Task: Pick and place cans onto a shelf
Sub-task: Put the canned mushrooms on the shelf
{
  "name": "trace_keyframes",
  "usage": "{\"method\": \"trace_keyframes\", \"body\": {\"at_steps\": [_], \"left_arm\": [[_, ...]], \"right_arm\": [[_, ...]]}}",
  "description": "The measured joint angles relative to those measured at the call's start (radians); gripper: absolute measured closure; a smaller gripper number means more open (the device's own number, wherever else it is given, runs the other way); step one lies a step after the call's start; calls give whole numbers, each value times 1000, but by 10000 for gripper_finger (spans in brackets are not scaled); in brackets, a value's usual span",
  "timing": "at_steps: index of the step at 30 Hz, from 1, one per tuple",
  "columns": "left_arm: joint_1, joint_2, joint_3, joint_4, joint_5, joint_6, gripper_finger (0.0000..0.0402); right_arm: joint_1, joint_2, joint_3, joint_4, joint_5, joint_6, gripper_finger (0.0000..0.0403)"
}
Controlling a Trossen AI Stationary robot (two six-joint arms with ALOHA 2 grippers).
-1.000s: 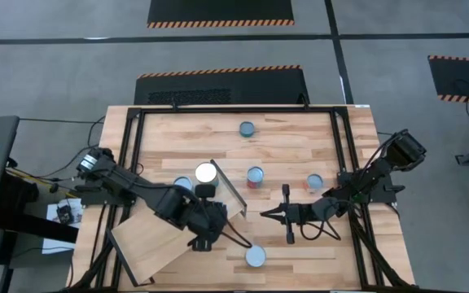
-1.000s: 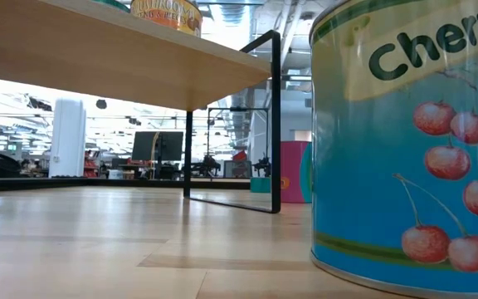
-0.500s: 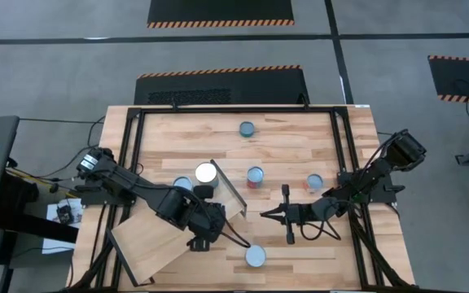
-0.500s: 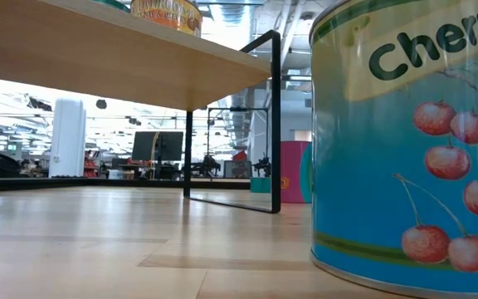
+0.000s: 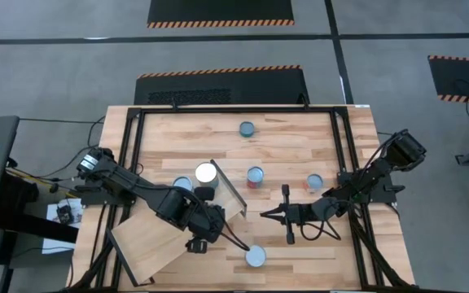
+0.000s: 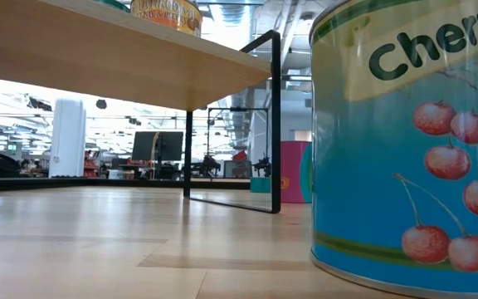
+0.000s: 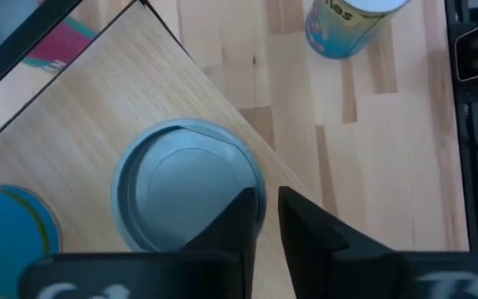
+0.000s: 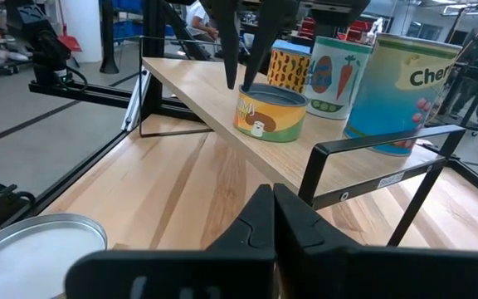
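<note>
While the left gripper (image 5: 197,242) hangs over the shelf (image 5: 141,248), the right gripper (image 5: 265,214) is pinched closed out above the table (image 5: 300,146).
High: loose cans stand at (image 5: 247,129), (image 5: 255,176), (image 5: 315,182) and (image 5: 255,256). Low: cherry can (image 6: 405,141) on the table, shelf plank overhead. Left wrist: silver-topped can (image 7: 187,193) stands on the shelf right at the left gripper; it's not gripped. Right wrist: right gripper tips together, holding nothing; mushroom can (image 8: 270,112) on the shelf.

Left gripper (image 7: 262,218) narrowed, shifted slightly along shelf (image 5: 149,244).
</note>
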Motion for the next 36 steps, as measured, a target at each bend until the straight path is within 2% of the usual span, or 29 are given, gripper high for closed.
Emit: {"method": "trace_keyframes", "body": {"at_steps": [13,16,23,29,36], "left_arm": [[3,42,17,-23,-26,67,372],[4,48,50,-46,-7,66,394],[-19,50,164,-115,23,38,400],[-87,48,252,-275,71,-161,401],[-271,47,260,-416,104,-530,401]], "right_arm": [[0,0,0,0,0,-8,393],[0,0,0,0,0,-8,393],[0,0,0,1,0,-8,393],[0,0,0,1,0,-8,393],[-2,0,0,0,0,-8,392]]}}
